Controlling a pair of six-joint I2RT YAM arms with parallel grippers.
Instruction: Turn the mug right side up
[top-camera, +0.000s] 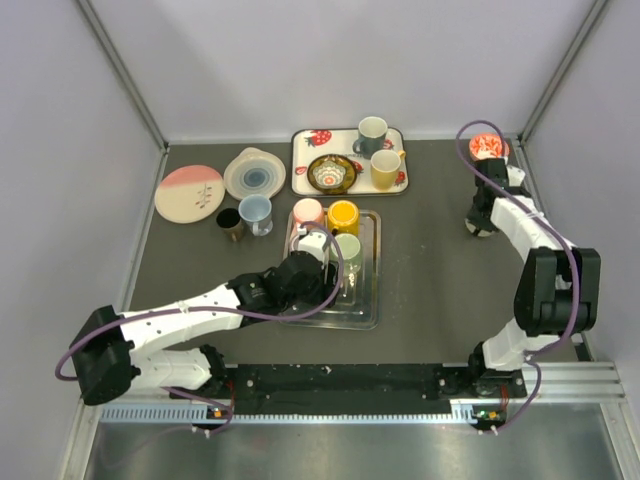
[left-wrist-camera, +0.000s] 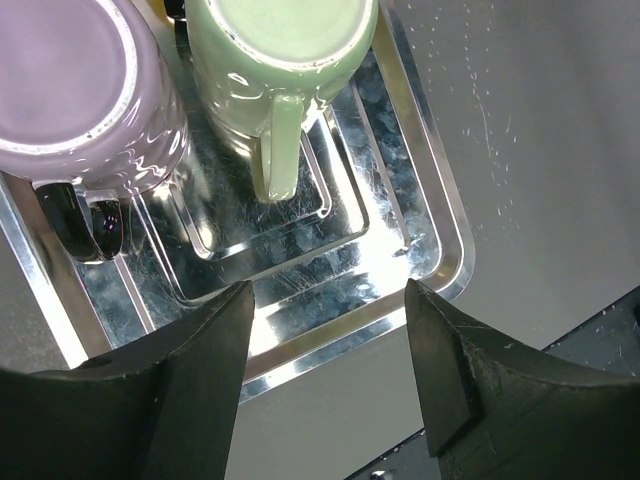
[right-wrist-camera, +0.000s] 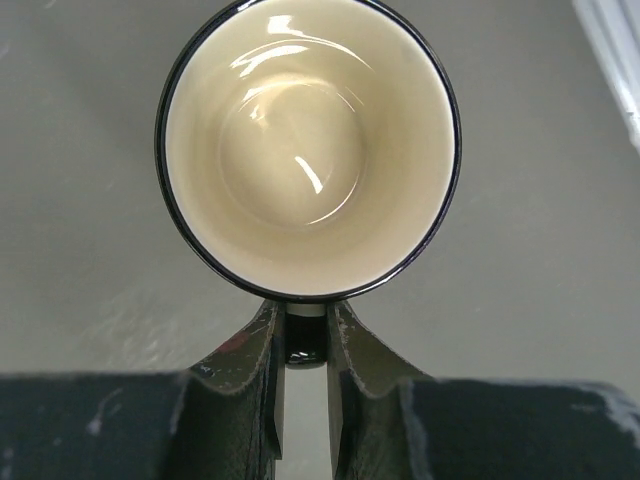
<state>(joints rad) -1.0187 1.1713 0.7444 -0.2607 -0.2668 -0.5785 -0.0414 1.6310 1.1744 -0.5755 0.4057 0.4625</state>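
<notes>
At right gripper (right-wrist-camera: 305, 325): mug (right-wrist-camera: 307, 150) (handle pinched).

Green mug (left-wrist-camera: 280, 50), purple mug (left-wrist-camera: 70, 90) on tray (left-wrist-camera: 440, 265)

glossy glazed mug (right-wrist-camera: 305, 150), scratched shiny metal tray (left-wrist-camera: 300, 250).

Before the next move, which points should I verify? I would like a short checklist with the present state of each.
1. Right hand shut on the handle of the black mug: ok.
2. Opening of the black mug faces up: ok.
3. Black mug resting on the table: cannot tell.
4. Left hand open and empty: ok.
5. Green mug in the metal tray right side up: not ok, bottom up.
</notes>
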